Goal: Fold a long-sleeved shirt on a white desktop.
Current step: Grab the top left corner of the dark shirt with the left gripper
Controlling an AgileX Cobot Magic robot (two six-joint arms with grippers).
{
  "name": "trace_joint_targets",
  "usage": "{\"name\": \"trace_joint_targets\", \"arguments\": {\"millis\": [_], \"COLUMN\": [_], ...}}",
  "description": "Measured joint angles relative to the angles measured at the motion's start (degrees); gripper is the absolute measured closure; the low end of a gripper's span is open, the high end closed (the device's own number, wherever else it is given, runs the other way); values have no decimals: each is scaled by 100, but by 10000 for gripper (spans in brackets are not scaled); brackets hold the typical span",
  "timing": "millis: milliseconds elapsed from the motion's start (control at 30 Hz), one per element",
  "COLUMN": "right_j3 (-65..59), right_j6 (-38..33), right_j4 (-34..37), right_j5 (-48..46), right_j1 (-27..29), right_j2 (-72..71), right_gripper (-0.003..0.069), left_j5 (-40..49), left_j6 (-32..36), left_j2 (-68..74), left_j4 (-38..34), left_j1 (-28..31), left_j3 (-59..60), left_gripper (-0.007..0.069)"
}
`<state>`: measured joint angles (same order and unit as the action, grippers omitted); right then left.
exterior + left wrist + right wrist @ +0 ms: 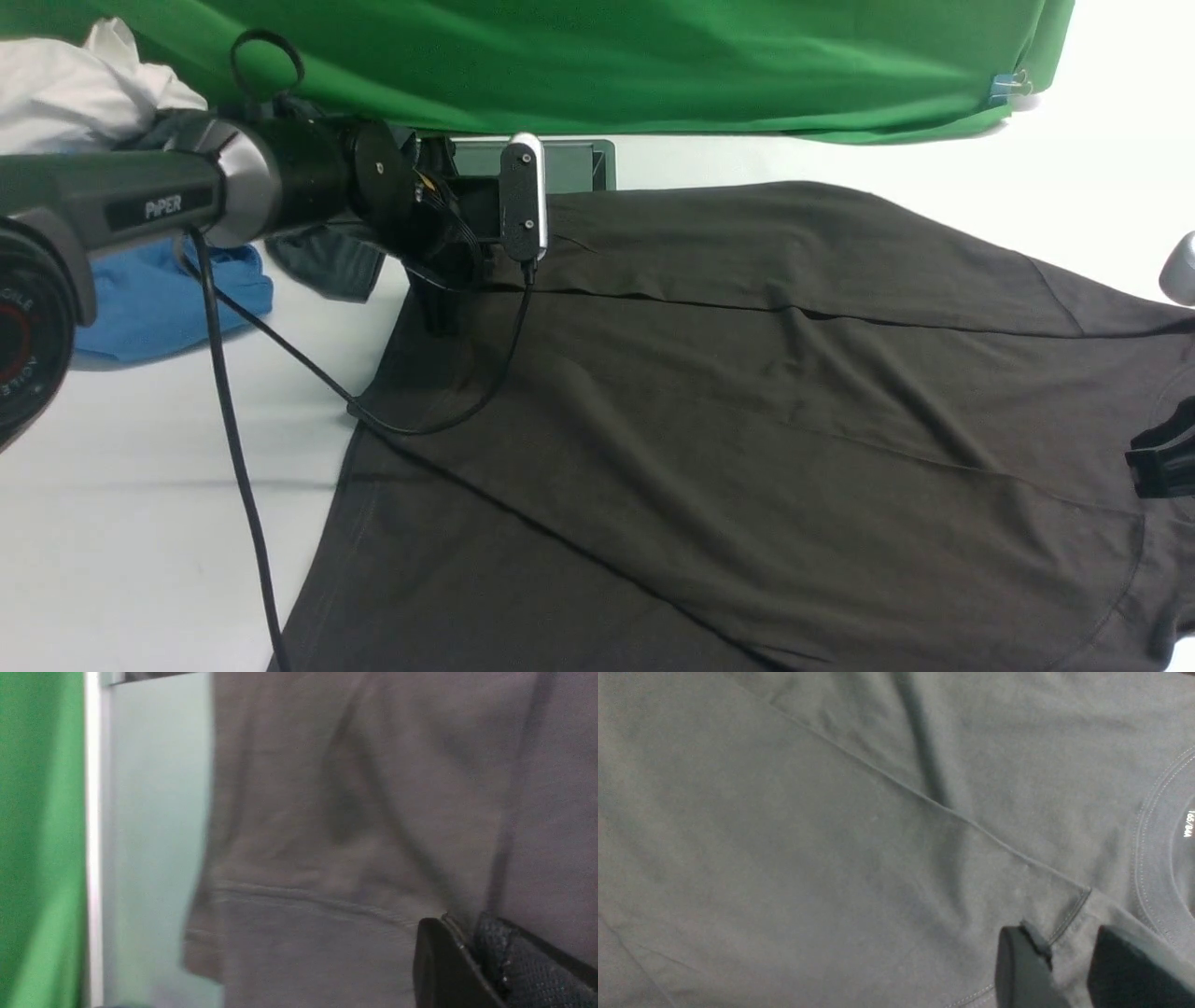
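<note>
The long-sleeved shirt (747,401), dark brownish-black, lies spread flat on the white worktop (140,523) and fills its middle and right side. One long straight fold edge runs across its far part. A grey metal-framed hatch (569,163) sits just beyond the shirt's far left corner, below the green cloth backdrop (607,56).

The left arm reaches in from the left, and the left claw (442,317) is down at that far left corner of the shirt. In the left wrist view its fingers (444,966) stand close together with only a narrow slit between them. A crease of the shirt runs toward that slit, but whether cloth is caught there cannot be told.

The right claw (1158,462) shows at the right edge of the front view, above the shirt near the crew-neck collar (1153,858). In the right wrist view a seam of the shirt lies below its fingers (1020,970) and passes behind one of them, so it is not holding the shirt.

A blue garment (159,308), a crumpled white cloth (65,84) and a small dark grey garment (327,266) lie at the worktop's far left, apart from the shirt. A black cable (233,439) hangs from the left arm.
</note>
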<state>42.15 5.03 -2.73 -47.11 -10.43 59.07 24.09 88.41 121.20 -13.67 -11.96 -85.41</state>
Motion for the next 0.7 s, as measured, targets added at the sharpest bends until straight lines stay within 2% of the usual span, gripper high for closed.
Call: {"name": "trace_joint_targets", "arguments": {"millis": [200,233,367,500,533,700], "right_j3": [0,0,0,0,0,67], "right_j6": [-4,-4,-14,-300,-503,-807], "right_j4": [0,0,106,494,778,1141], "right_j5": [0,0,144,402,531,676], "right_j1": [0,0,0,0,0,0], "right_j2": [0,0,0,0,0,0], "right_gripper": [419,419,421,424,424,424], "left_j5": [122,109,-230,-611,-725,-818], "left_j6": [393,589,709,709,709,699], "left_j2": [52,111,203,269,292,315], "left_j4": [-303,-334,-358,-357,-357,-357], "left_j1": [-5,-5,-22,-33,-33,-39], "left_j3": [0,0,-6,-11,-17,-17], "left_gripper": [379,337,286,277,282,347]}}
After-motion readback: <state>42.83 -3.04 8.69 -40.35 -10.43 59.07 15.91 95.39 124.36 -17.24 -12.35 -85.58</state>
